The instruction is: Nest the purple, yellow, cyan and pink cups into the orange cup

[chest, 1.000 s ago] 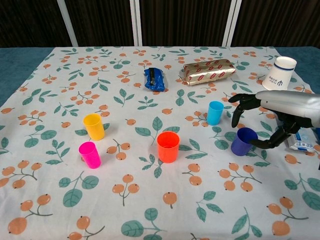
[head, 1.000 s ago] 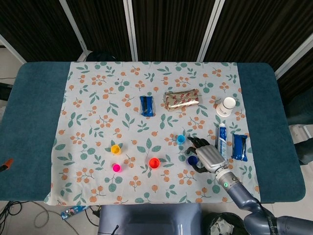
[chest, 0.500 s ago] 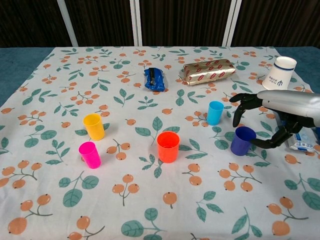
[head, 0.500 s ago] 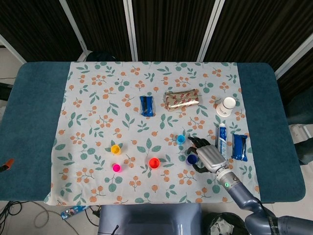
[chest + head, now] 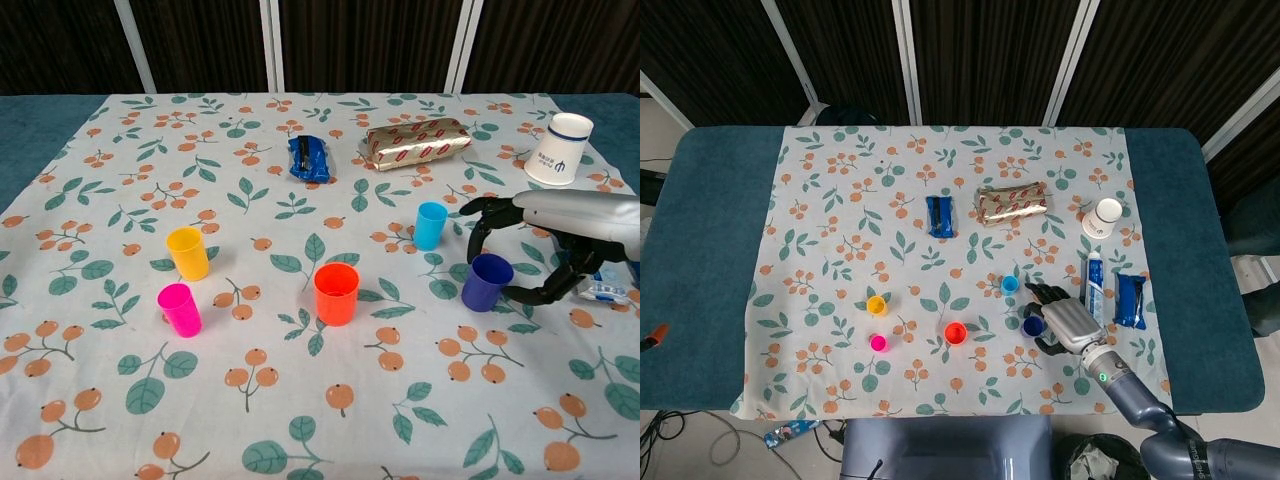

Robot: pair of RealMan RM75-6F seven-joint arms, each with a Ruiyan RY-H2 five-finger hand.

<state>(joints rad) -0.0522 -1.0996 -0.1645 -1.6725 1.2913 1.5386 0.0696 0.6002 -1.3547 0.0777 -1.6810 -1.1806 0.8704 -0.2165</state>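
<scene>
Right of the orange cup [image 5: 336, 293], your right hand [image 5: 560, 240] has its fingers spread and curved around the purple cup [image 5: 486, 282], with thumb and fingers on opposite sides; you cannot tell if they touch it. Just behind the purple cup stands the cyan cup [image 5: 431, 225]. Left of the orange cup stand the yellow cup [image 5: 187, 253] and the pink cup [image 5: 179, 309], all upright on the surface [image 5: 120, 160].

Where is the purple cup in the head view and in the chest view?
Head view: purple cup lower right of centre, beside the right hand.
Chest view: purple cup right of centre, between that hand's fingers.
Shared landmark: cyan cup, just behind it.
</scene>
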